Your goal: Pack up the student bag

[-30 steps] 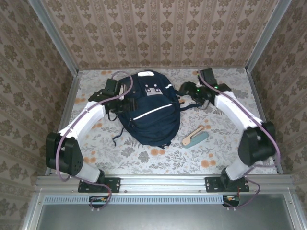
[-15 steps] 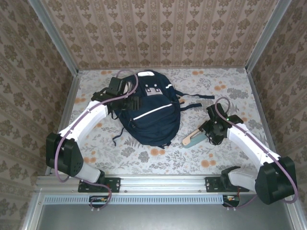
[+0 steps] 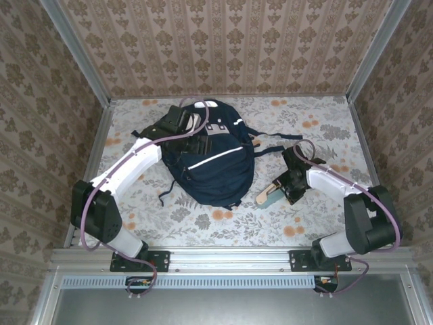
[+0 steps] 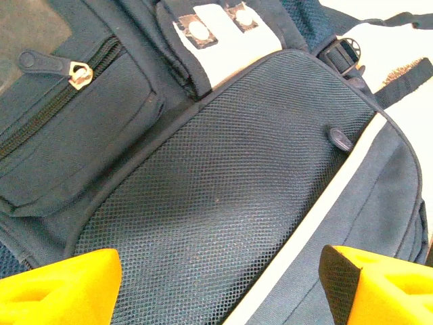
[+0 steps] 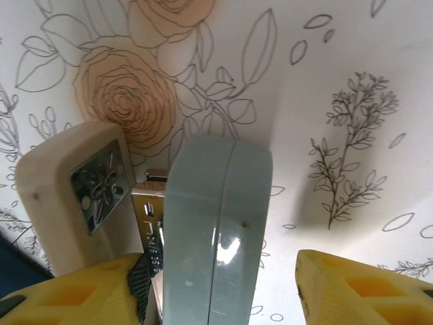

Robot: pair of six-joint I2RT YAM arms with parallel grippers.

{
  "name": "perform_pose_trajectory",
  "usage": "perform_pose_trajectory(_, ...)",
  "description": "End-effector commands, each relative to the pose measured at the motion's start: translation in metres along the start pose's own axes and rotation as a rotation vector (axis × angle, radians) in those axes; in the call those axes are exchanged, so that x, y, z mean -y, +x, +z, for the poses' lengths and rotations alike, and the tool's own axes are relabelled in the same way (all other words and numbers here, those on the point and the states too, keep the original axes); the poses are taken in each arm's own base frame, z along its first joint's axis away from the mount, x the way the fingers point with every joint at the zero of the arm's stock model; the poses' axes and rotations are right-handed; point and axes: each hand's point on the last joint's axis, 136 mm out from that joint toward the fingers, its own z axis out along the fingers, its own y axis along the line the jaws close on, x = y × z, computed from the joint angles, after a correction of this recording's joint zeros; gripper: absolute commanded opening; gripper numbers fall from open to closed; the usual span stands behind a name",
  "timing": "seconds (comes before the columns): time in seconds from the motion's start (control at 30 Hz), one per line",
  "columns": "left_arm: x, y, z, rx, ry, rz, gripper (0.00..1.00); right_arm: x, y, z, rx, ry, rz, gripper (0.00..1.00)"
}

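The student bag, navy with a white stripe, lies front up in the middle of the table. My left gripper hovers open over its upper part. In the left wrist view the yellow fingertips straddle the mesh pocket of the bag, and the left gripper holds nothing. My right gripper is down at a pale teal case lying beside a beige block. In the right wrist view the teal case stands between the jaws of the right gripper. A gap shows on its right side.
The beige block carries a metal plate and lies against the teal case's left side. Dark straps trail right of the bag. Patterned walls close in the table at the back and sides. The flowered tablecloth is bare at the back right.
The right arm swung from the back beside the bag down to the teal case, and its jaws narrowed around it. The left gripper shifted right and back over the bag.
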Motion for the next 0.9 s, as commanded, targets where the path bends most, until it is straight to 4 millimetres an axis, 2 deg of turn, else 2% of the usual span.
perform_pose_trajectory(0.0, 0.017, -0.001, -0.003, -0.017, 0.038, 0.074, 0.80, 0.004, 0.002, 0.006, -0.015, 0.022, 0.026, 0.57)
perform_pose_trajectory(0.2, 0.038, 0.004, 0.003, -0.054, 0.064, 0.181, 0.80, 0.007, 0.000, 0.010, -0.015, 0.034, 0.024, 0.47)
perform_pose_trajectory(0.43, 0.061, 0.016, 0.017, -0.120, 0.057, 0.331, 0.80, 0.005, -0.006, 0.003, 0.007, 0.015, 0.012, 0.38)
perform_pose_trajectory(0.57, 0.062, 0.016, 0.025, -0.133, 0.051, 0.329, 0.80, -0.002, -0.013, -0.007, 0.041, 0.010, -0.059, 0.37)
perform_pose_trajectory(0.87, 0.074, 0.013, 0.026, -0.126, 0.101, 0.288, 0.80, -0.022, -0.016, -0.016, 0.030, -0.008, -0.243, 0.35)
